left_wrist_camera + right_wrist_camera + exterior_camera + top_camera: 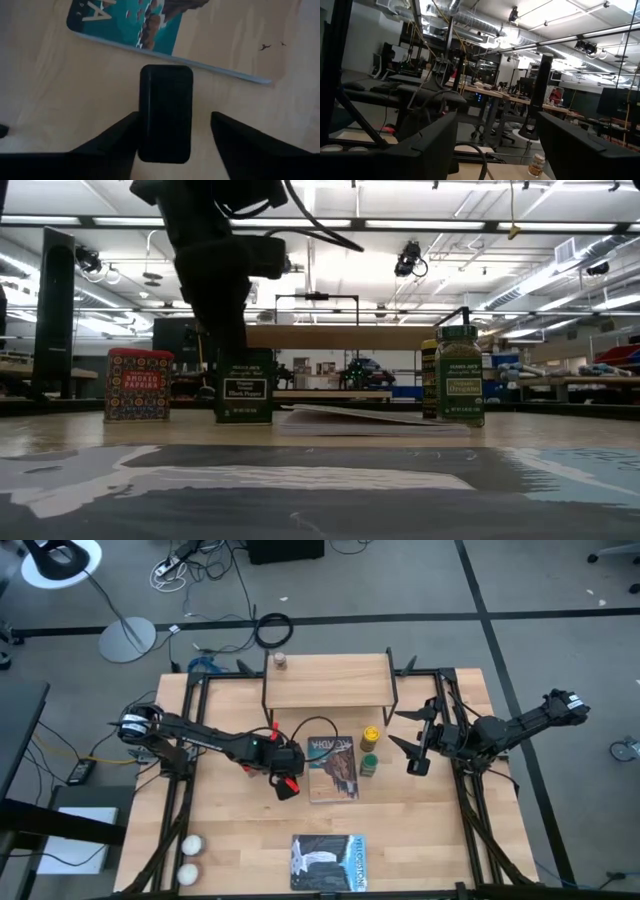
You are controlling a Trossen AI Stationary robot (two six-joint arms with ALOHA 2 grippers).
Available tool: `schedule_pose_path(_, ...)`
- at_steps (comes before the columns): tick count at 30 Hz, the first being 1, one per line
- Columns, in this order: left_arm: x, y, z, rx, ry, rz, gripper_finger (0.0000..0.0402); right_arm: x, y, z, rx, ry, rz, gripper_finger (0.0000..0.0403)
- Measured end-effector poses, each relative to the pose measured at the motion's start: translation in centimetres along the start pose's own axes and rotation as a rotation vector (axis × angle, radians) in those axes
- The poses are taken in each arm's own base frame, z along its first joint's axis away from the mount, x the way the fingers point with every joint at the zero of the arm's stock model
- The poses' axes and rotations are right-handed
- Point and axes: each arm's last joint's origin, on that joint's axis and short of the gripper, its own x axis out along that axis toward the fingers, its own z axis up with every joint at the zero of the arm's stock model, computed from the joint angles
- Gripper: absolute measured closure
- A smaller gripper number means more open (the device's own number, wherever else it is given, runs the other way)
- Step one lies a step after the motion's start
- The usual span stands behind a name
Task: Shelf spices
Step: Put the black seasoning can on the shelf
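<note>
Left gripper (pixel 279 768) covers the dark tin (pixel 272 762) from above; low view hides its upper part behind the arm. Bench-front booklet (pixel 329 862) blurs low.

overhead camera looks straight down; low camera sits level at tabletop; both share the shelf (pixel 327 680).

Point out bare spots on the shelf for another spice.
The shelf is bare from beside the tiny pale jar at its left rear corner to its right end. The tabletop below its front edge is crowded: magazine, yellow-lidded jar, green jar.
</note>
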Motion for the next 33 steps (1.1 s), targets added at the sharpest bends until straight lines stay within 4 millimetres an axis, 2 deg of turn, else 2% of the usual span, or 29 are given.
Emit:
schedule_pose_path(7,0.9,-0.2,0.0,0.026,0.013,-0.003,0.0275,0.0,0.0,0.0,0.003,-0.003,0.001,0.0133)
schedule_pose_path(12,0.6,-0.2,0.3,0.032,0.013,0.002,0.0279,0.0,0.0,0.0,0.003,-0.003,0.000,0.0133)
schedule_pose_path(15,-0.3,-0.4,1.2,0.057,-0.016,-0.007,0.0279,0.0,0.0,0.0,0.003,-0.003,0.000,0.0133)
schedule_pose_path(20,-3.1,-0.6,3.4,0.123,-0.052,0.050,0.0279,0.0,0.0,0.0,0.003,-0.003,0.000,0.0133)
schedule_pose_path(26,-7.6,0.3,6.4,0.188,-0.107,0.125,0.0279,0.0,0.0,0.0,0.004,-0.004,0.000,0.0133)
schedule_pose_path(30,-11.0,1.9,8.5,0.226,-0.158,0.199,0.0279,0.0,0.0,0.0,0.004,-0.004,0.000,0.0133)
schedule_pose_path(33,-13.3,4.2,10.2,0.215,-0.213,0.272,0.0279,0.0,0.0,0.1,0.005,-0.006,0.003,0.0133)
